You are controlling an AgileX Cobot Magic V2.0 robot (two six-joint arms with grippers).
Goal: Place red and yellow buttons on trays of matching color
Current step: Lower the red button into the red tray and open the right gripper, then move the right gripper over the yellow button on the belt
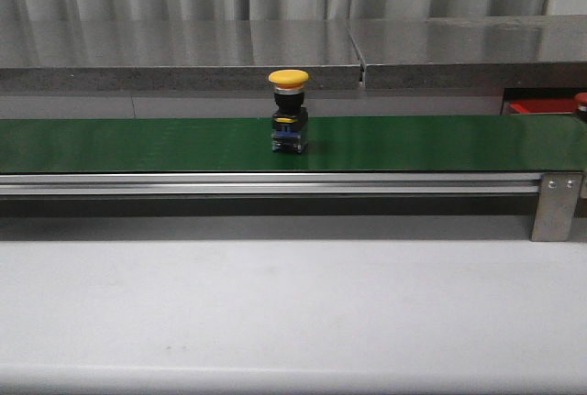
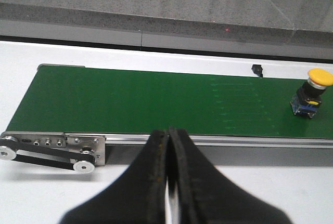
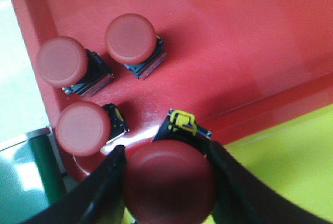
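Note:
A yellow button (image 1: 289, 109) with a black and blue base stands upright on the green belt (image 1: 138, 143); the left wrist view shows this yellow button (image 2: 312, 91) too. My left gripper (image 2: 168, 133) is shut and empty, on the near side of the belt (image 2: 130, 99). My right gripper (image 3: 166, 152) is shut on a red button (image 3: 169, 185) just above the red tray (image 3: 223, 37). Three more red buttons (image 3: 130, 38) stand in that tray. A yellow tray (image 3: 291, 172) lies right beside it. The front view shows neither gripper, only a strip of the red tray (image 1: 537, 107).
The belt's metal side rail (image 1: 275, 184) and end bracket (image 1: 555, 204) run along its near side. A pulley and drive belt (image 2: 52, 154) sit at the belt's end. A grey ledge (image 1: 183, 56) stands behind the belt. A small black piece (image 2: 256, 69) lies beyond it.

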